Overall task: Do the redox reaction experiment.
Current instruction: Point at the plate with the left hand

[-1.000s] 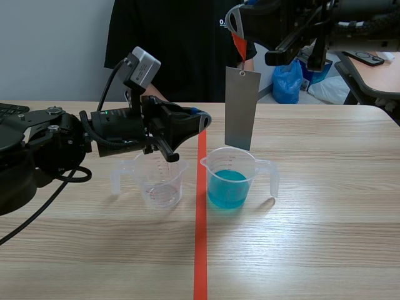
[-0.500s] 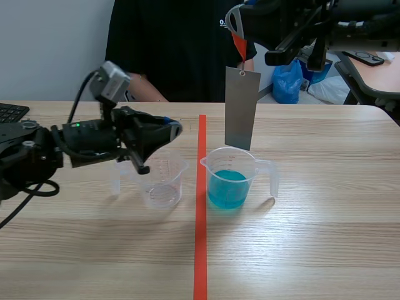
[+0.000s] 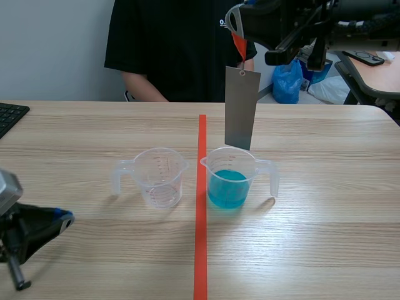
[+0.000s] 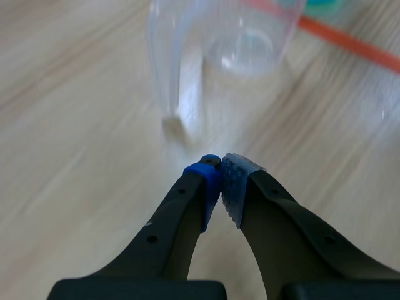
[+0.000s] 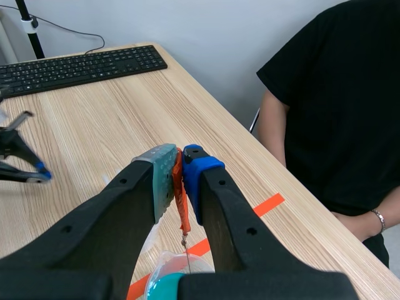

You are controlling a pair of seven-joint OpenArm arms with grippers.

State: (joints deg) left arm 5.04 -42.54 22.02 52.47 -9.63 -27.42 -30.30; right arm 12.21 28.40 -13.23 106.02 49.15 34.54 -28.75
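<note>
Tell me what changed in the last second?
The left gripper drew back from over the empty clear plastic measuring cup to the wooden table's near left corner, shut on nothing. Unchanged: the right gripper holds the orange tag, its grey metal sheet hanging above the clear cup of blue liquid; cups unmoved.

The empty beaker [image 3: 159, 178] stands left of the tape line [image 3: 200, 237], the filled beaker [image 3: 230, 178] right, metal sheet [image 3: 241, 109] above it.

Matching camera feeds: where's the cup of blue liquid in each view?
Scene view: cup of blue liquid right of the tape line, under the metal sheet.
Left wrist view: teal sliver beyond the clear cup, ahead of the left gripper.
Right wrist view: under the right gripper, below its orange tag.
Shared landmark: tape line beside the cup.
</note>
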